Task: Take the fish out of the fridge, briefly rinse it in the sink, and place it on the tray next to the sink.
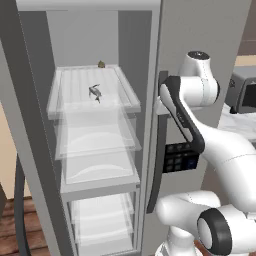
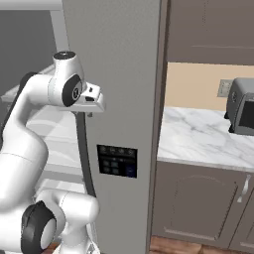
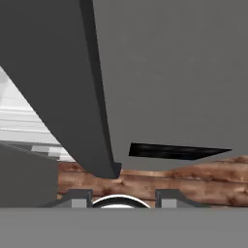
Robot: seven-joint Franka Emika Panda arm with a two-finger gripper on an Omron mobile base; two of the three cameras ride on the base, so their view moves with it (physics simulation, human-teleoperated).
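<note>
Fish (image 1: 95,92) lies on the top frosted shelf (image 1: 75,102) of the open fridge (image 1: 200,30), well left of the wrist. From the right, the arm is near the door handle (image 2: 85,158). In the hand view, gripper (image 3: 121,197) holds nothing, tips apart.

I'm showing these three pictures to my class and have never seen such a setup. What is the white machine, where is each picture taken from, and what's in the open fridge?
All three are computer-drawn. The white machine is a robot arm. Two pictures come from cameras behind it, left and right; the third looks along its gripper, whose open fingertips hold nothing. The fridge stands open. On its top shelf lies a small dark fish, with a tiny olive lump behind it. The arm reaches up beside the dark door handle. To the right are a marble counter and a dark appliance.
</note>
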